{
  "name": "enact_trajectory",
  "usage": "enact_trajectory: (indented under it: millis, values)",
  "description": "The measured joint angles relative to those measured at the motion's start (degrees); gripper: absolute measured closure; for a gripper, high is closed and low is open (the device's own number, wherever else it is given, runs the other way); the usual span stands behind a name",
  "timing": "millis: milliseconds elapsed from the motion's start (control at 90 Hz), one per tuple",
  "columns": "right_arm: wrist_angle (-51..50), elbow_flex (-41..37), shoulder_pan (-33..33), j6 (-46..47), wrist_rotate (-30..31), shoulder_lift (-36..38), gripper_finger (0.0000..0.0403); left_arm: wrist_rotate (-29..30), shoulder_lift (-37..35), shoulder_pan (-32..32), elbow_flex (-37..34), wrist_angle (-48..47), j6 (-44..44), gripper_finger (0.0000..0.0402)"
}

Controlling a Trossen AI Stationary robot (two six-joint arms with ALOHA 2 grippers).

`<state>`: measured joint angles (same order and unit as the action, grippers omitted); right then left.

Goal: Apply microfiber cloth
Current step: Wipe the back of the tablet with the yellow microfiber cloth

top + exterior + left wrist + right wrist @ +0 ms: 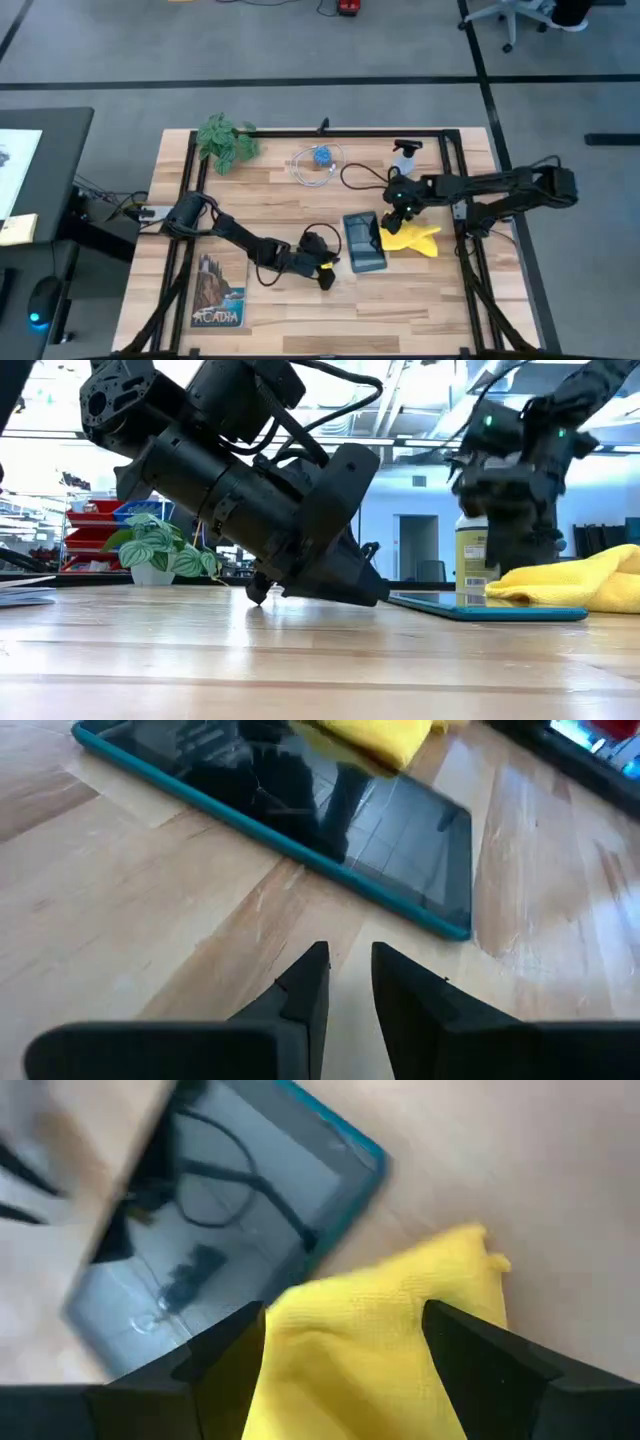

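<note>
You have the wooden table [420, 300] under both arms; the left arm [225, 232] reaches across it from the left edge toward the middle, and the right arm [500, 187] comes in from the right edge. Near the front left corner a book [216, 293] lies flat; at the back left stands a small green plant [226, 140].

Your yellow cloth [412, 238] lies bunched on the wood to the right of the middle, its left edge draped over the right side of the tablet [364, 243]; from the right wrist you can see the fabric rise in a fold between the fingers while the tablet's teal corner stays bare beside it.

Your right gripper [399, 218] sits directly over the cloth, fingers spread wide on either side of the fold; you cannot tell from these views whether they touch the fabric. Your left gripper [325, 273] rests low on the table just left of the tablet, tips pointing at its near edge, the fingers [305, 990] drawn nearly together with only a thin slit between them and nothing held.

Behind the tablet a spray bottle [405, 156] stands upright; left of it lies a coil of clear cable around a blue piece [320, 157].
</note>
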<state>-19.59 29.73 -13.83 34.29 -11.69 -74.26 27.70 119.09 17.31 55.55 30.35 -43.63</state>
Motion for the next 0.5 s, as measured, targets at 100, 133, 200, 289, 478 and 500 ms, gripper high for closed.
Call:
enact_trajectory:
  millis: [100,133,200,289,478,500]
  values:
    - [4.18,-0.21,-0.19,-0.26,-0.47,-3.76,0.0143,0.07,0.08,-0.98,0.04,0.18,0.23,0.0343]
    - [6.32,-0.2,-0.04,-0.25,-1.32,-5.1,0.0143,0.09,0.08,-1.3,0.04,0.1,0.28,0.0343]
    - [11.25,-0.14,0.49,-0.03,-3.45,-7.54,0.0143,0.09,0.08,-1.92,0.04,0.04,0.61,0.0343]
    - [17.47,-0.12,1.15,0.86,-5.76,-10.24,0.0143,0.05,0.11,-2.7,0.04,-0.06,1.1,0.0343]
    - [27.34,-0.22,2.75,3.18,-9.7,-14.92,0.0143,0.05,0.11,-3.98,0.07,-1.56,1.41,0.0343]
    - [28.59,-0.26,2.98,3.35,-10.39,-15.45,0.0143,0.05,0.11,-4.06,0.07,-1.71,1.57,0.0343]
